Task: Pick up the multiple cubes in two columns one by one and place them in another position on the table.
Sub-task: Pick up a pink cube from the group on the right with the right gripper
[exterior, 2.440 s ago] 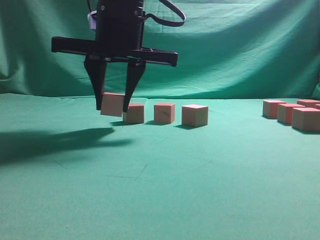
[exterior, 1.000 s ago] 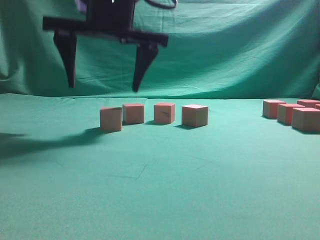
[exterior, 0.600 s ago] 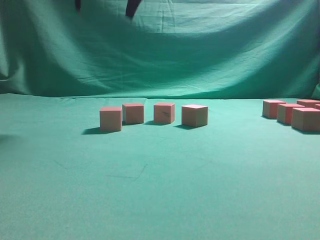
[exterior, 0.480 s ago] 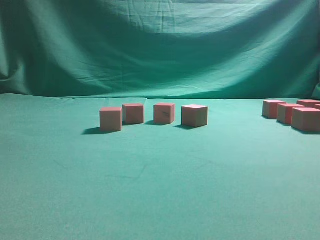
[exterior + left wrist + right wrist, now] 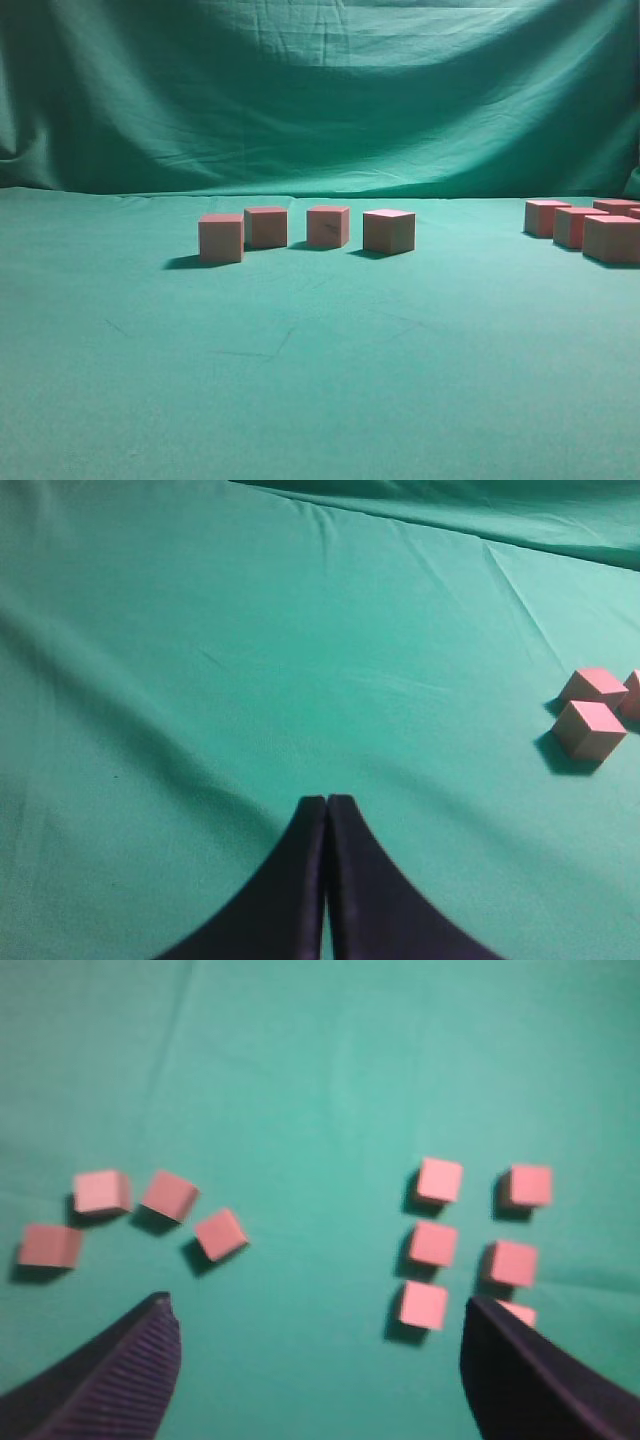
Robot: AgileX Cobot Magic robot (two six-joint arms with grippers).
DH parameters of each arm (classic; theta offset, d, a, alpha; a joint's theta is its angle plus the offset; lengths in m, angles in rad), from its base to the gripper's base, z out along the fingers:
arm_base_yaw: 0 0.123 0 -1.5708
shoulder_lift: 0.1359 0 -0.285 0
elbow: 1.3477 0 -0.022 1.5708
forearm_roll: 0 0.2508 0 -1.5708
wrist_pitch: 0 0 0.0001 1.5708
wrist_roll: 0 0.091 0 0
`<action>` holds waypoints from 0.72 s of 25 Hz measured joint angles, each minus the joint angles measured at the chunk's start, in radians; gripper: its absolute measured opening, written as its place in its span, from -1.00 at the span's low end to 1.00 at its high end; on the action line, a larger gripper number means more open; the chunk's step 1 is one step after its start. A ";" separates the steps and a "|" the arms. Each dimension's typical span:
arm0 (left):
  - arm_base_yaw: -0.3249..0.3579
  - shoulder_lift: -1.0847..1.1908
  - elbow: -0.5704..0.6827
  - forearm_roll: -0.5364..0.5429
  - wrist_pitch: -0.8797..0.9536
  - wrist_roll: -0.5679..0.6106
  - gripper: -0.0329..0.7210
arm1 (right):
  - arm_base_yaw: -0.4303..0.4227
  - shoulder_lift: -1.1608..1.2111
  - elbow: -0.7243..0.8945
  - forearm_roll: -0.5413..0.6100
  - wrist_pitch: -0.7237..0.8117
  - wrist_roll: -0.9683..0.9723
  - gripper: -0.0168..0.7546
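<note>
Several pinkish-red cubes stand on the green table (image 5: 320, 380). In the exterior view a loose row of them runs from the left-end cube (image 5: 221, 238) to the right-end cube (image 5: 389, 231). Another group (image 5: 580, 227) sits at the far right. From high above, the right wrist view shows the loose row (image 5: 168, 1194) on the left and two columns of cubes (image 5: 432, 1244) on the right. My right gripper (image 5: 317, 1305) is open and empty; its right finger (image 5: 530, 1380) covers part of one cube (image 5: 515, 1312). My left gripper (image 5: 327, 800) is shut and empty, with three cubes (image 5: 590, 728) off to its right. Neither gripper appears in the exterior view.
A draped, wrinkled green backdrop (image 5: 320, 100) closes off the far side of the table. Bare green cloth lies between the row and the right-hand group (image 5: 470, 250) and across the front of the table.
The right gripper let go of the left-end cube, opened and rose out of the top of the exterior view. The other cubes have stayed where they were.
</note>
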 joint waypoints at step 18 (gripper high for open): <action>0.000 0.000 0.000 0.000 0.000 0.000 -0.91 | -0.221 -0.035 0.726 0.037 -0.442 0.051 0.51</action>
